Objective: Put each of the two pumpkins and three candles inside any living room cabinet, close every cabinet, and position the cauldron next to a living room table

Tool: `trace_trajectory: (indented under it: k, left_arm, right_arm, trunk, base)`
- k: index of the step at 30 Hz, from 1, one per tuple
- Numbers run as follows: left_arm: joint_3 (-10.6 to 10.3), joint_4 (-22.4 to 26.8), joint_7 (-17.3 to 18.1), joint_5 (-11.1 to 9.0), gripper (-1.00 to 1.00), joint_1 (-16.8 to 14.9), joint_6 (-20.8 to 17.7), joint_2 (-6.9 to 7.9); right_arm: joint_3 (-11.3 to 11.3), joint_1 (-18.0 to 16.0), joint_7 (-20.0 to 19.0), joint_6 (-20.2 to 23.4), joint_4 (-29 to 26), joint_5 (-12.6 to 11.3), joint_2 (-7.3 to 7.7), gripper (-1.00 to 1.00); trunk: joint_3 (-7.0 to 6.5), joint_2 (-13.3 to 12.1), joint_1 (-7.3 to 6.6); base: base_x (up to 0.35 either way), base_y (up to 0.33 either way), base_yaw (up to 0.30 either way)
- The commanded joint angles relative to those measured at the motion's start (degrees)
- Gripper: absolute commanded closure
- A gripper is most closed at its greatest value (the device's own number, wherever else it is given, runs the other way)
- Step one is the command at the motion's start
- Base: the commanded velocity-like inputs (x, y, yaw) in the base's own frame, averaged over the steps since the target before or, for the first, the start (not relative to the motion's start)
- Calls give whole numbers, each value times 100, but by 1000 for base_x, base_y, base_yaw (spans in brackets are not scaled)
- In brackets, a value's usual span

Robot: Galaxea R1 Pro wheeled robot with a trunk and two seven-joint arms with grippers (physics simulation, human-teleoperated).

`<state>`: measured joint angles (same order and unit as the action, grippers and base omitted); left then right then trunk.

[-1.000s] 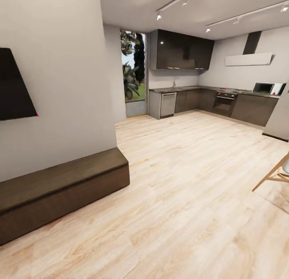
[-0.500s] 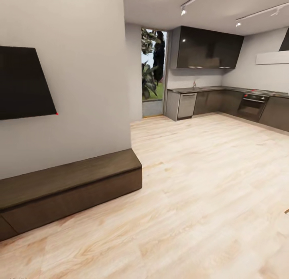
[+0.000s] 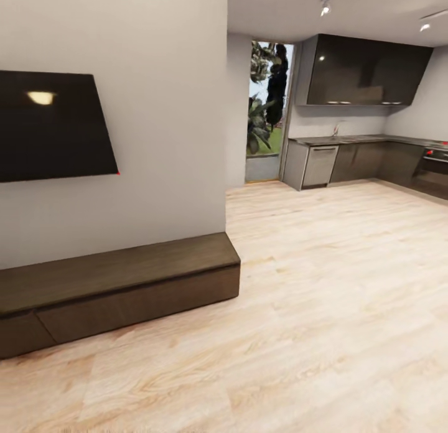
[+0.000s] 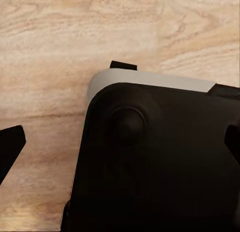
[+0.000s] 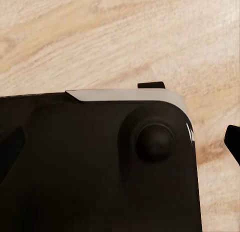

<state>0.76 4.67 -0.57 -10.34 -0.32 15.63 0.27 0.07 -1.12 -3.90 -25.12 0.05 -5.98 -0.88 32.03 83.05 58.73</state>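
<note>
Floor (image 3: 323,308): pale wood planks run through to the kitchen beyond, wide open for driving
Wall TV (image 3: 50,125): black panel hanging above the unit, not a target
Cabinet (image 3: 118,284): long, low, dark brown, tight against the wall, fronts flush; I'd judge it rigid and heavy, and with no handles a front edge or seam is the likely place to pull
Left wrist view: dark robot body over floorboards; fingers' state, cannot tell
Right wrist view: same story, cannot tell
</note>
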Motion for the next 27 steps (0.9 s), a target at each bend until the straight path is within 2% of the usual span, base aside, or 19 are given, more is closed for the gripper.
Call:
trace_trajectory:
  k: [1,6,27]
  left_arm:
    - [0,-66,0,-8,-100,-3,17,93]
    - [-14,-89,4,20,-100,-3,24,210]
    - [-28,-90,4,12,-100,-4,24,211]
  right_arm:
    - [2,-2,-41,-19,4,-61,0,-100]
    - [2,-2,-41,-19,4,-61,0,-100]
    - [2,-2,-41,-19,4,-61,0,-100]
  trunk:
    - [7,3,0]
    - [15,3,0]
    - [59,3,0]
  base:
    - [1,-1,275]
    - [0,0,275]
    - [0,0,275]
